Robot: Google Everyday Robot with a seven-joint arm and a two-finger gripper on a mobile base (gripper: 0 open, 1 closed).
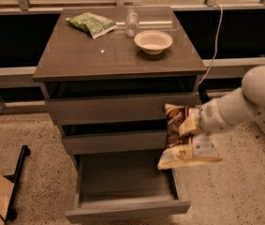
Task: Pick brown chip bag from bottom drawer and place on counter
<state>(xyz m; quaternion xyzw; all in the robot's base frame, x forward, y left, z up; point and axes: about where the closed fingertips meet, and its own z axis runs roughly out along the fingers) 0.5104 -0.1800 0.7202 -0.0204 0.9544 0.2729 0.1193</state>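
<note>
- end effector (pixel 188 125) at right of the cabinet, level with the middle drawer front, fingers clamped onto the brown chip bag (pixel 187 154)
- brown chip bag is off the ground and held in the air: dark brown part up, pale printed part hanging down, bag tilted
- in the camera view the bag overlaps the right ends of the top drawer (pixel 118 108) and the middle drawer (pixel 113 142); its lower edge is over the right rear corner of the bottom drawer (pixel 127 211)
- bag is out of the bottom drawer and below the tabletop (pixel 90 60), touching neither as far as visible
- bottom drawer is pulled far out, grey inside showing
- top drawer sticks out a little past the middle drawer
- white arm (pixel 246 102) comes in from the right edge, thick rounded link
- on the tabletop: green chip bag (pixel 92 23) at back left, clear jar (pixel 131 22) at back centre, pale bowl (pixel 153 41) just right of and in front of the jar
- jar and bowl are near each other, the green chip bag apart from both
- white cable (pixel 215 41) hangs down behind the right side of the cabinet
- speckled floor (pixel 43 149), black stand foot (pixel 18 172) at lower left
</note>
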